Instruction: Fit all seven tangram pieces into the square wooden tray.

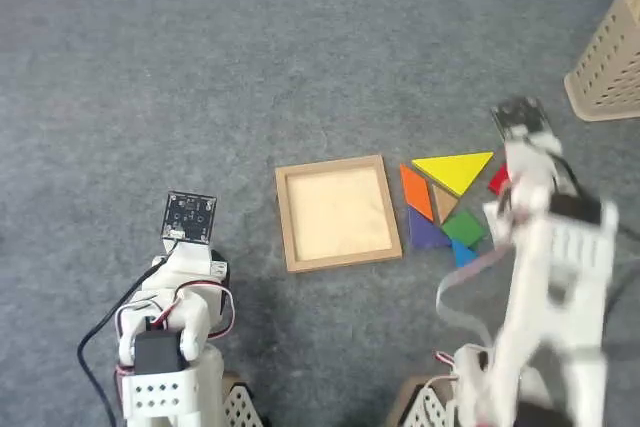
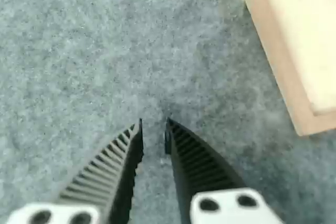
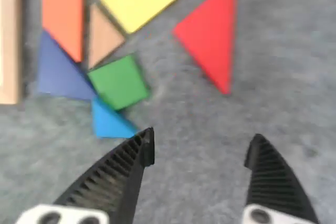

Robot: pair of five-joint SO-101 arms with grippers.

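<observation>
The square wooden tray (image 1: 284, 217) lies mid-table with nothing in it. Just right of it the pieces cluster: orange parallelogram (image 1: 416, 192), yellow triangle (image 1: 455, 169), tan triangle (image 1: 443, 202), dark blue triangle (image 1: 425, 232), green square (image 1: 464, 228), light blue triangle (image 1: 462, 252), and a red triangle (image 1: 497, 179) partly under the right arm (image 1: 545, 247). My right gripper (image 3: 203, 140) hovers open over bare carpet between the light blue triangle (image 3: 109, 121) and the red triangle (image 3: 210, 38). My left gripper (image 2: 154, 128) is slightly open over carpet, with the tray's rim (image 2: 278, 51) off to one side.
Grey carpet covers the table. A beige slotted basket (image 1: 610, 57) stands at the far right edge. The left arm (image 1: 175, 287) sits folded at the near left, well away from the pieces. Open carpet stretches behind and left of the tray.
</observation>
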